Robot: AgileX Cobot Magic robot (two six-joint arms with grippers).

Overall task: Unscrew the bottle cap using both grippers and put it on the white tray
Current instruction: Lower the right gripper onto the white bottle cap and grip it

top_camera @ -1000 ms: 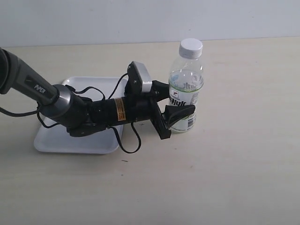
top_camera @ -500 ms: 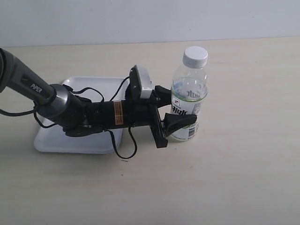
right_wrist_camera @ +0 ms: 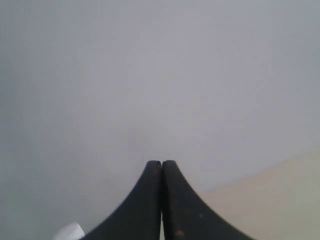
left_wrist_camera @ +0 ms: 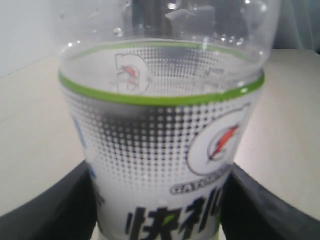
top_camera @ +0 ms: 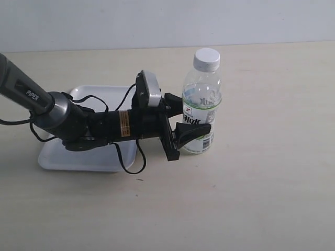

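The bottle (top_camera: 201, 94) is being clamped around its middle by the left gripper (top_camera: 187, 117). The bottle cap (top_camera: 207, 58) above it and the white tray (top_camera: 55, 157) behind it are being shown only in the exterior view. The right gripper (right_wrist_camera: 161, 172), fingers pressed together, is being shown only in its wrist view.

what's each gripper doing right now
Left gripper: closed on the bottle, around its middle.
Right gripper: closed, holding nothing.

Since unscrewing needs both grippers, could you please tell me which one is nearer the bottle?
Left. The left gripper clasps the bottle at its label; the right gripper, shut, is out of the exterior view.
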